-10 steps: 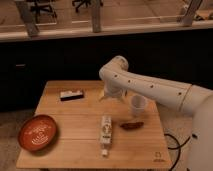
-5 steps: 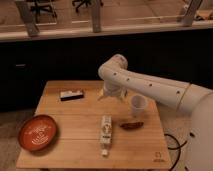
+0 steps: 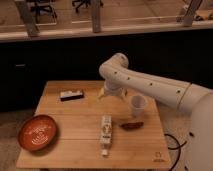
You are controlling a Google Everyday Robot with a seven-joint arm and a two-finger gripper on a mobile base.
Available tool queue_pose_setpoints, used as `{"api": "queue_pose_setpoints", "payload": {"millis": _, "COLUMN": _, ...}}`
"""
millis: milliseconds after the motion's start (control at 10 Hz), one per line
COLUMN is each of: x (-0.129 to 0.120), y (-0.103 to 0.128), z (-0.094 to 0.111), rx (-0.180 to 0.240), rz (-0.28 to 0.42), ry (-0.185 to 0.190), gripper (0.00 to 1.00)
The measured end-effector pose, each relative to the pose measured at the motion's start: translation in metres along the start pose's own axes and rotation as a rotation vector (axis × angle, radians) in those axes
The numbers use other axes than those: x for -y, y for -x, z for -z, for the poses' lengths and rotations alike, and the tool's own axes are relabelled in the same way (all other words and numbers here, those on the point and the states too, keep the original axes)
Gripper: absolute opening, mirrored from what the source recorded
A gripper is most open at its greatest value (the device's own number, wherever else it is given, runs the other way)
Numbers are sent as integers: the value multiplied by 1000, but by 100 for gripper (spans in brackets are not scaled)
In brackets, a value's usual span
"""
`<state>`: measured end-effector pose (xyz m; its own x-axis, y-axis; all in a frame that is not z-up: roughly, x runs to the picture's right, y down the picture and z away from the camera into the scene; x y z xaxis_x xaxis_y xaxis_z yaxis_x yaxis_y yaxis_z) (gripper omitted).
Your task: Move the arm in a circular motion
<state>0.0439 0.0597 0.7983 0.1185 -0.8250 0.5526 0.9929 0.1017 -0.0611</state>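
The arm (image 3: 150,87) is a thick cream-white tube with small dark dots. It reaches in from the right edge over the wooden table (image 3: 65,115). Its bulbous elbow joint (image 3: 117,64) is above the table's back middle. The gripper (image 3: 112,93) hangs below the elbow, well above the tabletop near the back edge. It is between a dark flat box (image 3: 71,94) and a white cup (image 3: 138,105), and touches neither.
An orange-red bowl (image 3: 37,132) sits at the table's front left. A white bottle (image 3: 105,131) lies on its side in the front middle. A small brown item (image 3: 131,125) lies next to it, in front of the cup. Dark cabinets and a counter stand behind.
The arm and gripper have shifted only slightly over the back of the table. The objects on the table have not moved.
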Motion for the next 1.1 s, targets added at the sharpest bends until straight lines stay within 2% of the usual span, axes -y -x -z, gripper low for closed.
{"api": "queue_pose_setpoints", "payload": {"millis": 400, "x": -6, "y": -6, "z": 3, "rx": -5, "rz": -1, "ry": -2, "gripper": 80}}
{"api": "queue_pose_setpoints", "payload": {"millis": 700, "x": 0, "y": -8, "z": 6, "rx": -6, "rz": 7, "ry": -9, "gripper": 80}}
{"api": "queue_pose_setpoints", "payload": {"millis": 1100, "x": -11, "y": -3, "z": 9, "rx": -4, "rz": 8, "ry": -7, "gripper": 80}}
